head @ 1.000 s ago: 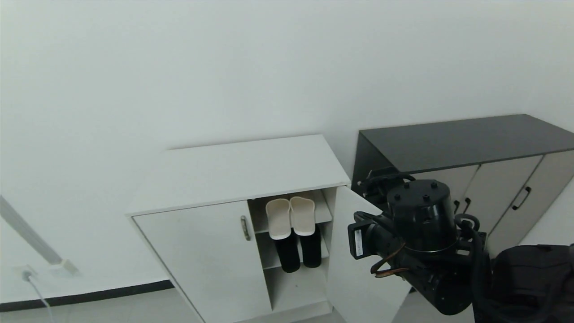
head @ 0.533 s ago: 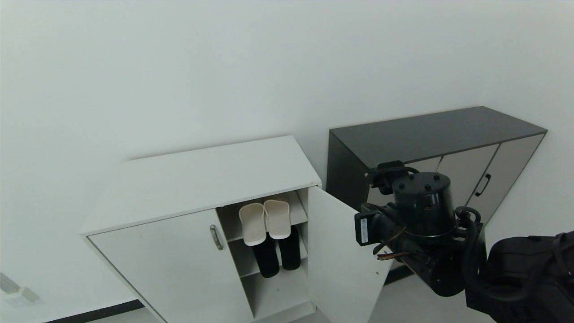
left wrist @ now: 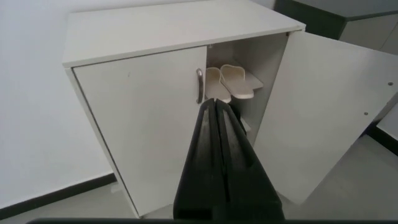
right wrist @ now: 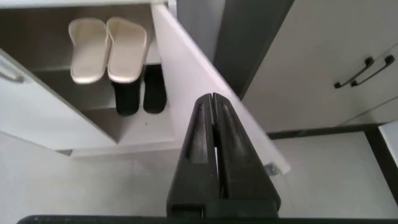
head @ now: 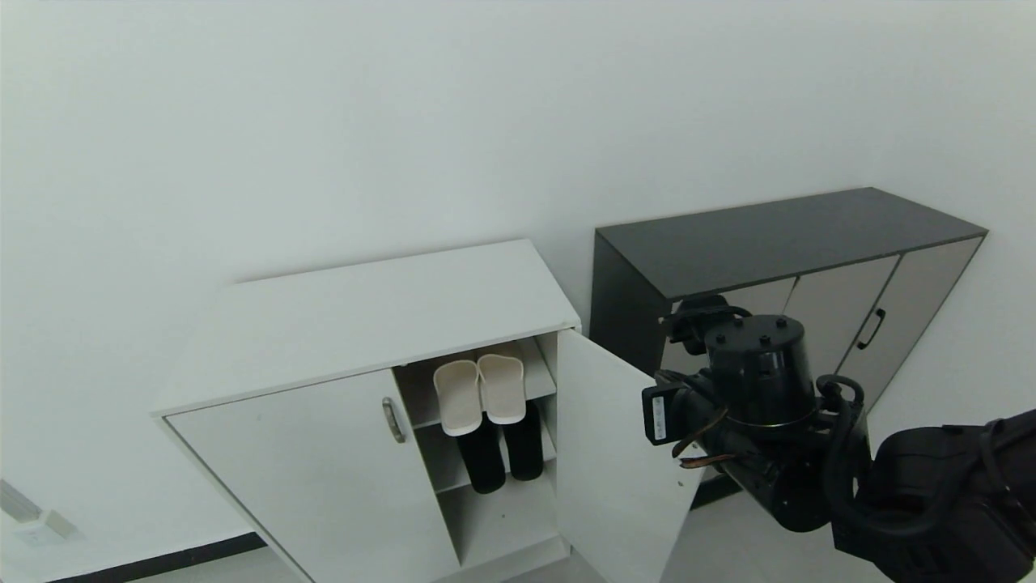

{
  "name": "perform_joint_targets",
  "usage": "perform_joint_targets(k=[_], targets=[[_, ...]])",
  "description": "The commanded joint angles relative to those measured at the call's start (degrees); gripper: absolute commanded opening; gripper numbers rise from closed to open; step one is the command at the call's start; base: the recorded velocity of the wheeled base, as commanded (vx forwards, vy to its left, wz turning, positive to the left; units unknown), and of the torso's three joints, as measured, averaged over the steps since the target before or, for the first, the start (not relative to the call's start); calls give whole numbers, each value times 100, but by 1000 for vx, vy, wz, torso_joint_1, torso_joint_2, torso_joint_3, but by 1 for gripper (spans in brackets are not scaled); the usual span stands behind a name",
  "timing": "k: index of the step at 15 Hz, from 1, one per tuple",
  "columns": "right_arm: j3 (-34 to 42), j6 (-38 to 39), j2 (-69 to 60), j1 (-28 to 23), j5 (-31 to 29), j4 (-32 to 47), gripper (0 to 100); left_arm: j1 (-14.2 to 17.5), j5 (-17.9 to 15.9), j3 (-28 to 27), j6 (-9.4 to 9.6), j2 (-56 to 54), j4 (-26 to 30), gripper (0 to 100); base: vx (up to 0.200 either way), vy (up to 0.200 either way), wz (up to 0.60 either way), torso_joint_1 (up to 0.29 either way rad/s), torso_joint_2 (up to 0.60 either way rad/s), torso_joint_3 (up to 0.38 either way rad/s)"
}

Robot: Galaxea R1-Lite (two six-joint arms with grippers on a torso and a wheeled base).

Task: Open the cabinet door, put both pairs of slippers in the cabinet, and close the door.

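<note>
white wall (head: 324, 121) behind; open cabinet door (head: 607, 453) stands near right claw (right wrist: 213, 99).

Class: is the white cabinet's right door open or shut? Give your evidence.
Open. The right door stands swung outward, exposing the white slippers and black slippers inside.

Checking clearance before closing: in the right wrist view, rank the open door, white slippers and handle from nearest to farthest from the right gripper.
1. Open door, just beside the right gripper.
2. White slippers, farther in, to the door's left.
3. Handle, farthest, left of the slippers.
</note>
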Motion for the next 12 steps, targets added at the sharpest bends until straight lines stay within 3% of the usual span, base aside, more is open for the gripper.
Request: perform_joint_targets(k=[1, 4, 12], targets=[[-1, 1, 2, -2, 0, -2, 0, 1, -2, 1, -4, 7, -1, 0, -200, 0, 0, 2, 2, 2], [-1, 1, 2, -11, 0, -2, 0, 1, 7, 1, -4, 7, -1, 0, -200, 0, 0, -12, -2, 4], [-1, -8, 2, -37, 0, -2, 0, 1, 16, 1, -4, 7, -1, 0, 0, 0, 0, 0, 0, 0]])
